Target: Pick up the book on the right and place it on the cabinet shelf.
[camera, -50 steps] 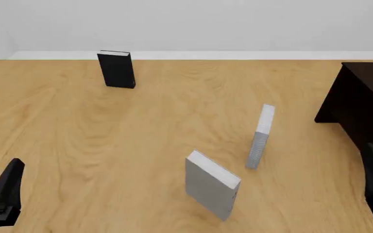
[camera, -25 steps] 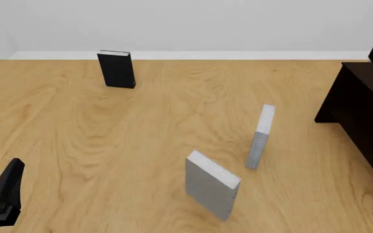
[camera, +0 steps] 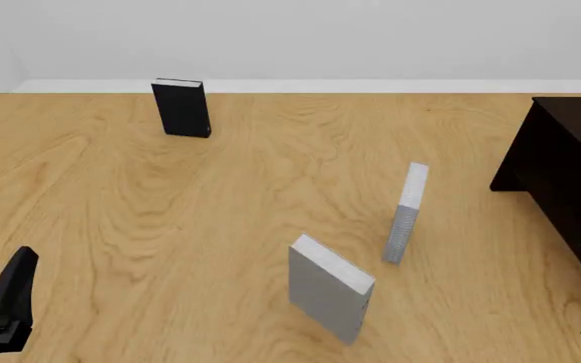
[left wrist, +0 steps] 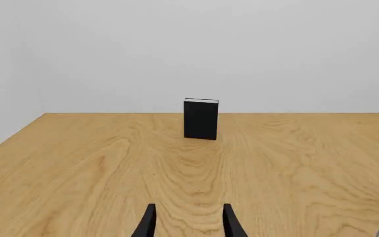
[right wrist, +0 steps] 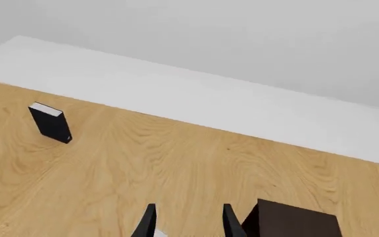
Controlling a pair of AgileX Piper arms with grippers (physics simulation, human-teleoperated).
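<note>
The thin pale grey-white book (camera: 405, 213) stands upright on the table, right of centre. The very dark brown cabinet (camera: 568, 181) stands at the right edge, and its top corner shows in the right wrist view (right wrist: 291, 222). My left gripper (camera: 10, 286) rests at the lower left, far from the book; in the left wrist view (left wrist: 188, 224) it is open and empty. My right gripper is out of the front view. In the right wrist view (right wrist: 188, 223) it is open and empty, high above the table, beside the cabinet.
A thicker grey book (camera: 329, 289) stands tilted just in front and left of the thin book. A black book (camera: 181, 107) stands at the far left, also in the left wrist view (left wrist: 201, 119) and the right wrist view (right wrist: 51, 122). A white wall bounds the far table edge.
My right arm rose from the lower right, passed the upper right corner, and has left the front view. The left arm and the books have not moved.
</note>
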